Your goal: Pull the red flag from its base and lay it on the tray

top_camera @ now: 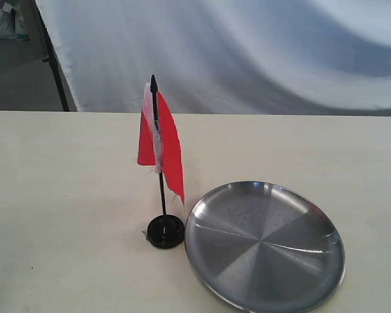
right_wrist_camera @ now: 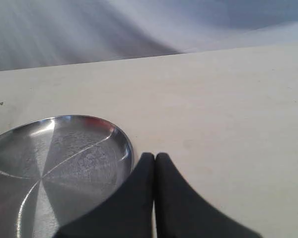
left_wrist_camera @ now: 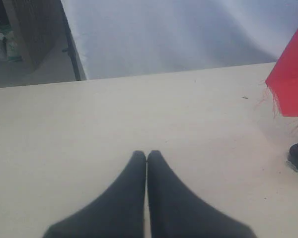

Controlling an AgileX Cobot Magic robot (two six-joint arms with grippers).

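A: How many things are out, counted?

B: One red flag (top_camera: 161,140), one base (top_camera: 165,231), one tray (top_camera: 267,251), all on the pale worktop (top_camera: 65,195). There are two pincers, each seen only by its own wrist camera.

A: How do the pincers stand?

B: The left pincer (left_wrist_camera: 147,156) has its two dark fingers pressed together at the tips, with nothing between them. The right pincer (right_wrist_camera: 155,157) is the same, tips together and holding nothing.

A: Where is the flag from the left pincer?

B: It is off to one side of it, on the side toward the tray and a little ahead of the tips, well apart from them. That camera catches only a frayed corner of the red cloth and an edge of the black base below it.

A: Which way does it point?

B: Its long axis runs close to vertical. The thin black stick has its pointed tip upward and its lower end in the centre of the base, and the top leans very slightly away from the tray. The cloth hangs down along the stick, with a whitish strip against it.

A: And the tray?

B: It lies flat with nothing on it, just beside the right pincer on the flag's side. One finger overlaps its rim in that view, and I cannot tell whether they touch. The base sits just beside the tray's rim, and I cannot tell whether those two touch either.
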